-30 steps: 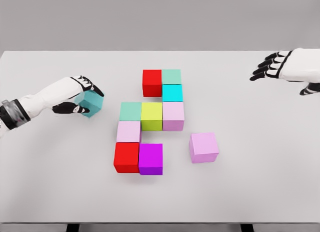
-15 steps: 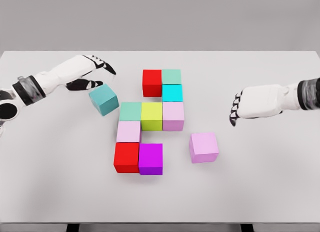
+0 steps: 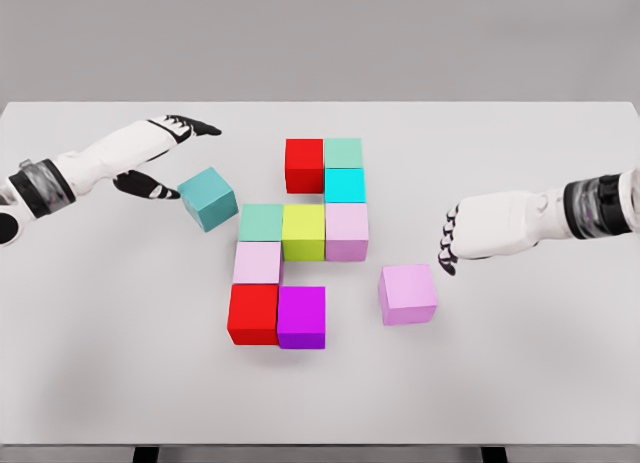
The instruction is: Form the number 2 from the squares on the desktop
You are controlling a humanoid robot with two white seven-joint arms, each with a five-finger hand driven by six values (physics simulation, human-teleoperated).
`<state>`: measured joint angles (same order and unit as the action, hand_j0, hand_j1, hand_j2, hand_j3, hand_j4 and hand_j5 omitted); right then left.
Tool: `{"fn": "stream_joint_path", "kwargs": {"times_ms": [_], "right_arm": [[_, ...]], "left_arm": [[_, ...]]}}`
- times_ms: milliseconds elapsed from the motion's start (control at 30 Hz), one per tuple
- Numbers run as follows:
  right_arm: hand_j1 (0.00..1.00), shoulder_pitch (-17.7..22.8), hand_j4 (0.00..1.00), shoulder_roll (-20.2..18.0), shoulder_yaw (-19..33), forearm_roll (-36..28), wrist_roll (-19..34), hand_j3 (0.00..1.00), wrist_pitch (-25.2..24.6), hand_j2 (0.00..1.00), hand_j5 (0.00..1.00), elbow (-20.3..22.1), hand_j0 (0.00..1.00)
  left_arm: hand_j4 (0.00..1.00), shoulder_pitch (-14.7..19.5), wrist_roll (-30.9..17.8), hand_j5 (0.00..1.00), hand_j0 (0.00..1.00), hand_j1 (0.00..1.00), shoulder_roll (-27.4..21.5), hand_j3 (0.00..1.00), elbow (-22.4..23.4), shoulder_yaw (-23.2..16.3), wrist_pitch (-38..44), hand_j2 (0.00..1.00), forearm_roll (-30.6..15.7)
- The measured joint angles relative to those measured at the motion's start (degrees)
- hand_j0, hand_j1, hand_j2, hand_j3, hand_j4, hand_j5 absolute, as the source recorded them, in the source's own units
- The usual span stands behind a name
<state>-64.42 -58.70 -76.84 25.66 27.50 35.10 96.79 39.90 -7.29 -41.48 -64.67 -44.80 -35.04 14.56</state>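
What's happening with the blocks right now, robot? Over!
Left hand open, beside teal cube. Right hand open, near loose pink cube. Nothing blocking.

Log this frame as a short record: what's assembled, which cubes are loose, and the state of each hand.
assembled cluster: nine cubes touching, from red cube at top to magenta cube at bottom
loose cubes: teal cube left of the cluster, tilted; pink cube right of it
left hand: open, beside the teal cube, not gripping
right hand: open, fingers down, above and right of the pink cube
surface: white table
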Motion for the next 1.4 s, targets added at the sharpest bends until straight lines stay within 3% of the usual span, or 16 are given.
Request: {"fn": "stream_joint_path", "kwargs": {"times_ms": [567,1033,1400], "right_arm": [[0.53,1.49,0.53,3.52,-0.02,1.39,0.26,0.53,0.01,0.53,0.53,-5.74,0.53],[0.53,2.90,0.53,5.26,-0.02,2.42,0.30,0.53,0.00,0.53,0.53,-6.87,0.53],[0.53,3.69,0.53,5.82,0.05,2.19,0.51,0.53,-0.11,0.53,0.53,-4.16,0.53]], "left_arm": [[1.00,-0.88,-0.03,1.00,1.00,1.00,2.22,1.00,0.15,-1.81,0.00,1.00,2.30],[1.00,1.85,-0.04,1.00,1.00,1.00,6.75,1.00,7.35,-1.93,0.00,1.00,2.82],[1.00,4.92,-0.11,1.00,1.00,1.00,10.69,1.00,12.29,-1.95,0.00,1.00,3.28]]}}
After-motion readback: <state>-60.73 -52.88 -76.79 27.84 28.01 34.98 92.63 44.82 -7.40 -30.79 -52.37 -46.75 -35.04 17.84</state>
